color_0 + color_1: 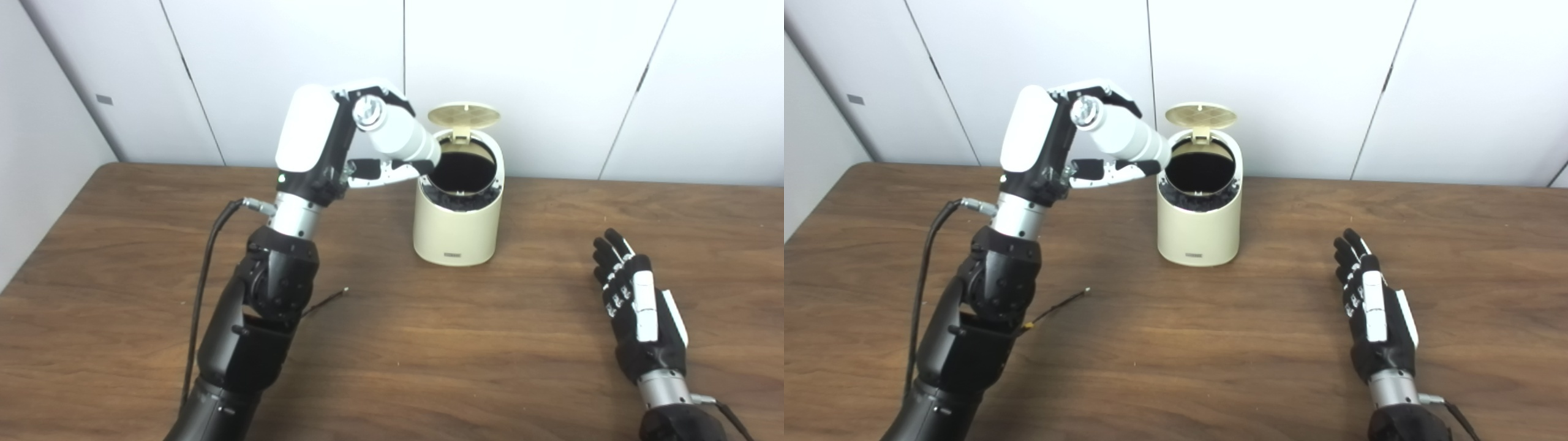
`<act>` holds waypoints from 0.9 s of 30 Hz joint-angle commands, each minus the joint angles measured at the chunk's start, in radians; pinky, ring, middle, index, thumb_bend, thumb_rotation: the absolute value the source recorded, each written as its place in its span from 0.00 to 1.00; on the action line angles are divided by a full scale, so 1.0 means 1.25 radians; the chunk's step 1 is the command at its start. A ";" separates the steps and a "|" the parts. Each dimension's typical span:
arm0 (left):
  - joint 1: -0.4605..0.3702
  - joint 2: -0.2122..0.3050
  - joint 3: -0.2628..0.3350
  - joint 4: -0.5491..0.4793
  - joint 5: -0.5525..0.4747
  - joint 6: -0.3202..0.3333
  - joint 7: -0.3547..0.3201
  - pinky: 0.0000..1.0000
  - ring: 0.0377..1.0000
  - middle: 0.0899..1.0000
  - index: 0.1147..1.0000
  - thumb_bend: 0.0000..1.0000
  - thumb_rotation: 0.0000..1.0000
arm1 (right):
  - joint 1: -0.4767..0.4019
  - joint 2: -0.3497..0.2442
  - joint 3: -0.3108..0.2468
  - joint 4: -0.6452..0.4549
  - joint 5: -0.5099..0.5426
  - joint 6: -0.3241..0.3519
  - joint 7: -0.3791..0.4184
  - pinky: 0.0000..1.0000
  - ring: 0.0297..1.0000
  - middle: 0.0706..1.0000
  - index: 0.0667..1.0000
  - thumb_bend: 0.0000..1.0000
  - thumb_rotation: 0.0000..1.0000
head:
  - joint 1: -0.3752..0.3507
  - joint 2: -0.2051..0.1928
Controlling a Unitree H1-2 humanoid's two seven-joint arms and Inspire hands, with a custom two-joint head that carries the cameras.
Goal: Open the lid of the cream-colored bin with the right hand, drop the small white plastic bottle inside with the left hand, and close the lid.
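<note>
1. The small white plastic bottle [401,136] is a smooth white cylinder with faint ridges round its body and a silvery, shiny end cap facing the camera.
2. Its long axis is tilted: the capped end sits high and to the left, while the other end slants down and to the right, reaching the near-left rim of the bin's mouth (whether it touches the rim I cannot tell).
3. The left hand [343,138] is raised above the table [490,343] and grasps the bottle, fingers curled over its top and the thumb stretched out beneath it.
4. The cream-colored bin [456,217] stands upright on the table near the back wall, a rounded cylinder with a small dark label low on its front.
5. Its lid [463,115] is flipped up on the rear hinge, showing a ribbed underside; the mouth is dark, with a black liner bunched at the rim.
6. The right hand [637,303] is held above the table well to the right of the bin, released, fingers straight and holding nothing.
7. Count: one bottle, one bin, one lid, two hands.
</note>
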 commanded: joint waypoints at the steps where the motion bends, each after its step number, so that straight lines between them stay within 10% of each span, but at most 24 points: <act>1: -0.043 -0.008 0.002 0.004 0.003 -0.032 0.032 0.40 0.41 0.44 0.41 0.48 0.00 | -0.016 0.002 0.001 -0.012 0.000 -0.011 -0.001 1.00 0.96 0.92 0.91 0.55 0.92 | 0.001 -0.001; 27: -0.099 -0.053 -0.042 0.281 0.081 -0.162 0.233 0.33 0.37 0.47 0.43 0.47 0.00 | -0.014 0.013 0.017 -0.022 0.020 -0.007 0.008 0.97 0.99 0.94 0.96 0.58 0.94 | -0.013 -0.002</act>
